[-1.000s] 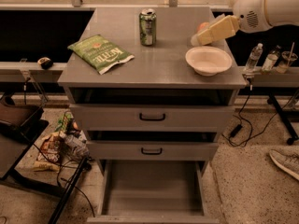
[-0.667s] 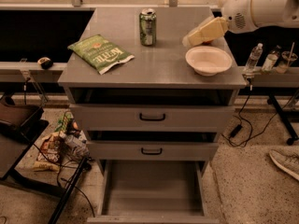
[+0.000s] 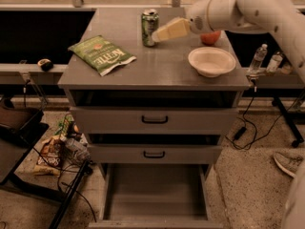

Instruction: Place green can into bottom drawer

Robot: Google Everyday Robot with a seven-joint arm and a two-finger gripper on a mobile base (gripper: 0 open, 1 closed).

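Cabinet: unchanged over the last second. The surface (image 3: 157, 68) carried the same items, the two upper drawers were closed, and the bottom drawer (image 3: 155, 194) was pulled out at floor level with its grey floor bare.

Arm (image 3: 248, 6): this was the one thing that had moved. It had swung left from the right rear corner, passing behind the white bowl (image 3: 211, 61), and now reached across the back of the surface.

Chip bag (image 3: 102, 55): lay flat at front left, same place as before, well clear of the arm's path.

Gripper (image 3: 159, 35): it had been near the bowl a second earlier. It now pointed left with its tip close by the green can (image 3: 149, 27), possibly touching it. Whether it was spread or closed could not be told from this view.

Green can: stood upright at the rear centre of the surface, not shifted and not lifted.

Reading: the approach was still under way, with the grasp not yet made. The lift, the carry down the front and the release into the bottom drawer all remained. A sideways nudge at contact could tip the can.
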